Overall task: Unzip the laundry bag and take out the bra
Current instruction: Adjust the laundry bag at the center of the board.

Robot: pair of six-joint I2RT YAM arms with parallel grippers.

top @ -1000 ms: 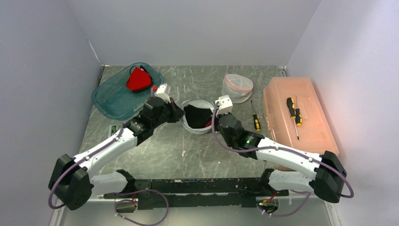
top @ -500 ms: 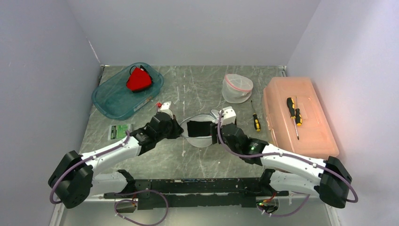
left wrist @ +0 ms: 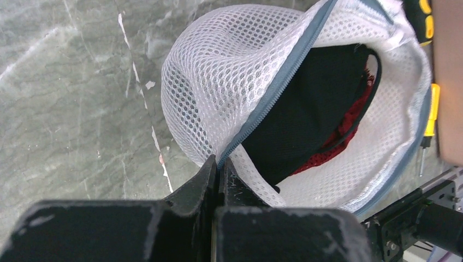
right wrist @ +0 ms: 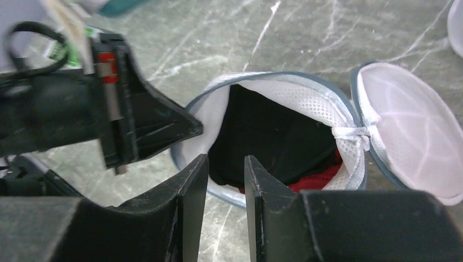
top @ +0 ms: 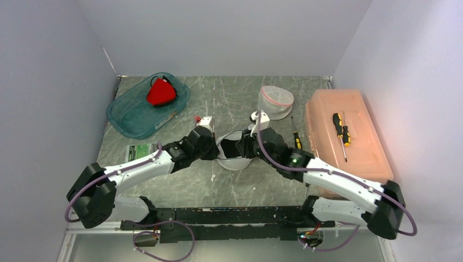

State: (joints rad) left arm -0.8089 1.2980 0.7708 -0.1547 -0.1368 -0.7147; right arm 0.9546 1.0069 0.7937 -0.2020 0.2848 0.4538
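Well, starting at the left: my left gripper comes at the bag from its 9 o'clock side, jaws closed on the mesh rim right beside the zipper. I judge that pinch is there to anchor the bag and prop its mouth up, so it won't drag along when the contents get pulled. The zipper is undone, the mouth gapes, and the flap lies folded out beside it. The bra, black with red showing underneath, sits inside the bag. My right gripper hangs just over the mouth from 3 o'clock. Its jaws are parted a little with nothing between them, lined up to dip in for the black fabric. Unzipping looks done; removal is not.
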